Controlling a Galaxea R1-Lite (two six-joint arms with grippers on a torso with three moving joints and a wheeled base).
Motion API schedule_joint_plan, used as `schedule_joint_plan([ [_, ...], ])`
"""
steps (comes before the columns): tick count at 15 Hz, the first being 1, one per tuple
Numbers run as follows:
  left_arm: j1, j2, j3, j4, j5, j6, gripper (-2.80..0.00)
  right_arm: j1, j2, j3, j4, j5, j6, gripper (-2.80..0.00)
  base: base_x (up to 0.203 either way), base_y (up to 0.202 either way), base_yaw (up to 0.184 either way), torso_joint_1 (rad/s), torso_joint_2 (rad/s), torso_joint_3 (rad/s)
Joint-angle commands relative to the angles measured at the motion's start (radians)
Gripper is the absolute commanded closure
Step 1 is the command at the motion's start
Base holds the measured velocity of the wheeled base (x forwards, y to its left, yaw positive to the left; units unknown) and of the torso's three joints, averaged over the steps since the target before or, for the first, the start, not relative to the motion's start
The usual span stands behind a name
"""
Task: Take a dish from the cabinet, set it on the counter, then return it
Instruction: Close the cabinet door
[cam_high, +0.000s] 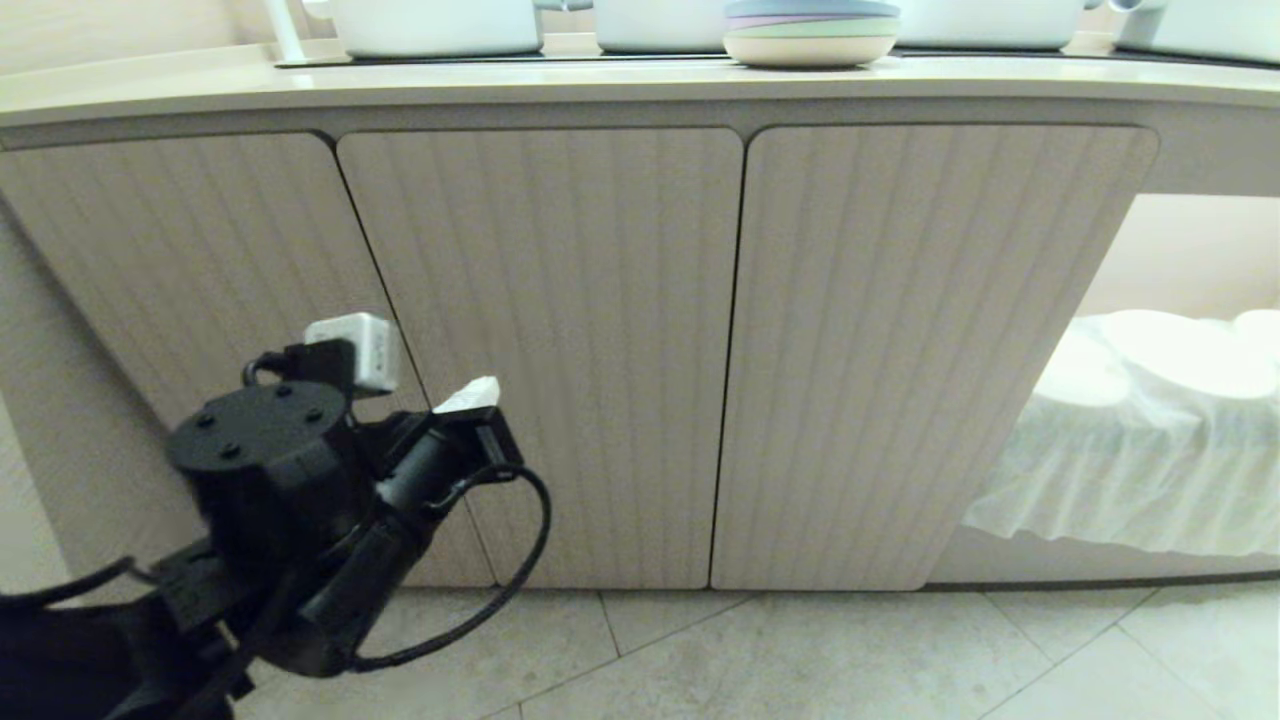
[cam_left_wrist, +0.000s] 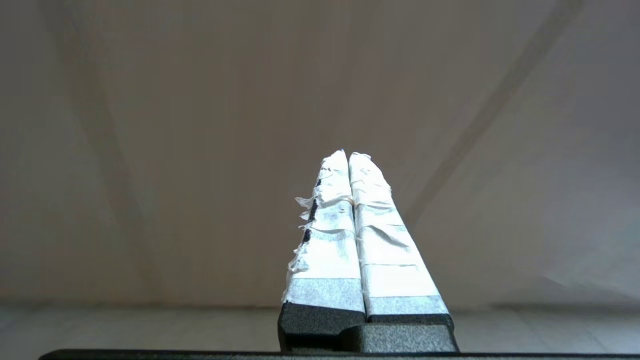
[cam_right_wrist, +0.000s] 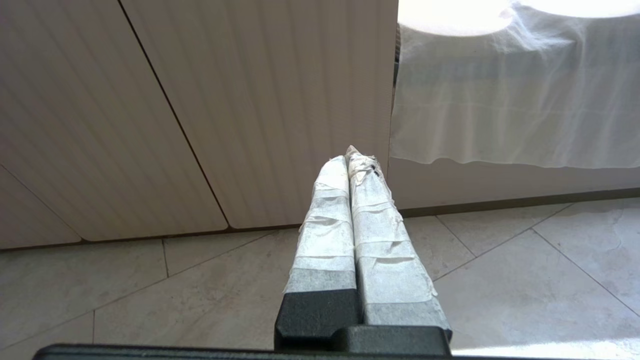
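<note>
three cabinet doors (cam_high: 540, 350) (all shut)

The cabinet (cam_high: 640, 350) doors are shut, so we cannot see inside. The pots (cam_high: 440, 25) on the worktop (cam_high: 200, 85) are cut off at the top. A white cloth (cam_high: 1130, 470) lies under the plates.

The cabinet (cam_high: 620, 350) doors are beige with fine vertical fluting, under a plain cream counter (cam_high: 400, 90). On the counter sits a pastel plate stack (cam_high: 810, 35), blue on top, then lilac, mint and cream. The floor tiles (cam_high: 800, 650) are mottled grey-beige, and a white cloth (cam_high: 1130, 470) drapes the right recess.
</note>
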Motion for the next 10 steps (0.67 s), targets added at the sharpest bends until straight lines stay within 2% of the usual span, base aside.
schedule_joint_plan([
  [1, 0.003, -0.094, 0.054, -0.006, 0.092, 0.012, 0.00, 0.000, 0.000, 0.000, -0.001, 0.000, 0.000, 0.00, 0.000, 0.000, 0.000, 0.000, 0.00, 0.000],
  [3, 0.006, -0.133, 0.086, -0.007, 0.162, 0.046, 0.00, 0.000, 0.000, 0.000, -0.001, 0.000, 0.000, 0.00, 0.000, 0.000, 0.000, 0.000, 0.00, 0.000],
  [5, 0.030, -0.190, 0.119, -0.007, 0.185, 0.076, 0.00, 0.000, 0.000, 0.000, -0.001, 0.000, 0.000, 0.00, 0.000, 0.000, 0.000, 0.000, 0.00, 0.000],
  [9, 0.265, -0.344, 0.295, -0.007, 0.186, 0.175, 0.00, 0.000, 0.000, 0.000, -0.001, 0.000, 0.000, 0.00, 0.000, 0.000, 0.000, 0.000, 0.00, 0.000],
  [10, 0.302, -0.404, 0.346, -0.007, 0.185, 0.200, 0.00, 0.000, 0.000, 0.000, -0.001, 0.000, 0.000, 0.00, 0.000, 0.000, 0.000, 0.000, 0.00, 0.000],
])
